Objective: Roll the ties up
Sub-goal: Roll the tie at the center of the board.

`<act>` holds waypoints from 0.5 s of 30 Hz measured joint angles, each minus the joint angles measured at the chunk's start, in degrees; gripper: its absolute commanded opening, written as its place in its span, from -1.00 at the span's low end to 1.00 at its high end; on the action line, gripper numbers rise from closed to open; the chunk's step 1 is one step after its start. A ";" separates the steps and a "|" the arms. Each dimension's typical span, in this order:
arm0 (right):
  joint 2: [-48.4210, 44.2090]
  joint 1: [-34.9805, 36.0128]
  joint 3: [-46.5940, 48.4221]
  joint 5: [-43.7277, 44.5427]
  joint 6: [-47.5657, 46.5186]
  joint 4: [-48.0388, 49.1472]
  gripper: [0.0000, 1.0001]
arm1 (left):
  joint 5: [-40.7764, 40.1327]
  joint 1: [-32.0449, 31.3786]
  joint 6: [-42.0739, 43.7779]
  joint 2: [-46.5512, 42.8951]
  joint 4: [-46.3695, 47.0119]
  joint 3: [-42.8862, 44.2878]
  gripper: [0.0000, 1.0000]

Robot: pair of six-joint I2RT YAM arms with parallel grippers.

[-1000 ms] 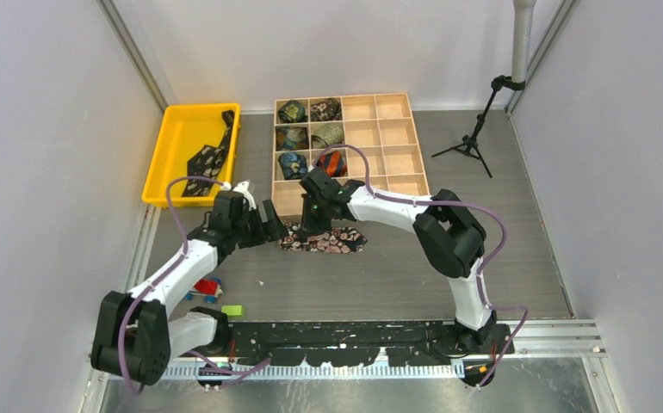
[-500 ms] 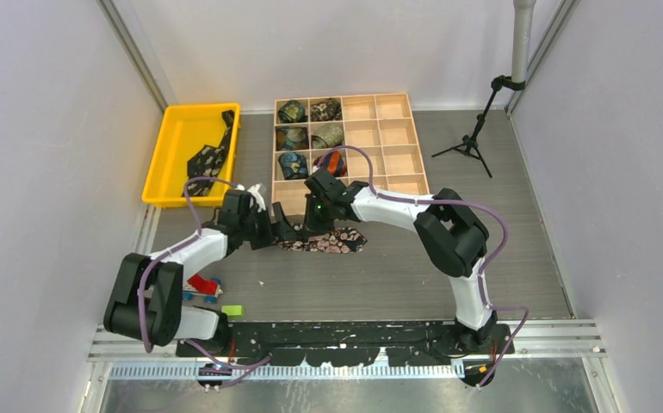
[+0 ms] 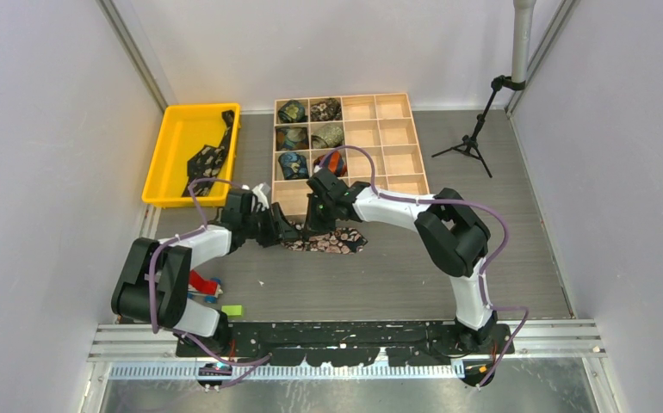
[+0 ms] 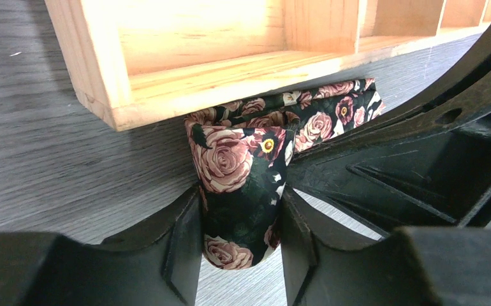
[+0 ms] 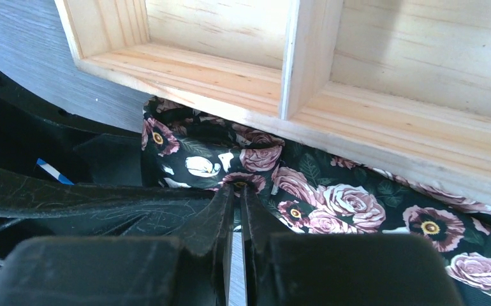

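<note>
The floral tie [image 3: 332, 241] is lying flat on the table at the centre of the top view, pressed along the near wall of the wooden box [image 3: 388, 133]. Its long axis is running left to right, parallel to that wall. In the left wrist view the fabric is tucking slightly under the box's front edge.

The left gripper [image 3: 283, 232] is sitting at the tie's left end, so it is the nearer arm to the part being turned over. Its fingers [image 4: 185, 223] are standing part-way apart, and the folded end of the tie [image 4: 243, 191] is filling the gap and touching both sides, so it is gripping that fold. The right gripper [image 3: 315, 225] is coming down just to the right of it. Its fingers [image 5: 220, 210] are pressing almost together, with only a thin slit between them. The tips are biting the fabric [image 5: 332, 204], which looks like a pinch on a thin layer.

The flat, unrolled length is stretching away to the right of both grippers, so I judge any further rolling is heading rightward along that axis.

The cloth is showing dark ground with pink and cream roses, and it is looking soft and creased at the fold.

6 rolled ties [image 3: 292, 138] are filling the box's left compartments, and 1 more dark tie [image 3: 207, 157] is waiting in the yellow bin [image 3: 182, 129] at upper left.
</note>
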 measured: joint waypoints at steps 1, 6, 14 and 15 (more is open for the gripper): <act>0.00 -0.07 0.00 0.00 0.00 0.00 -0.73 | 0.17 0.00 -0.20 0.07 0.33 0.00 -0.21; -0.74 -0.11 -0.33 0.44 -0.04 -0.26 -0.72 | 0.33 -0.04 -0.85 0.07 0.59 0.00 -0.28; -7.52 -0.50 -4.22 2.27 -0.28 -2.56 -0.72 | -0.79 -1.66 -0.35 -1.57 -2.93 0.46 -0.31; -8.28 -0.61 -4.83 2.54 -0.31 -2.51 -0.72 | -1.01 -1.95 -0.11 -2.03 -3.85 0.50 -0.31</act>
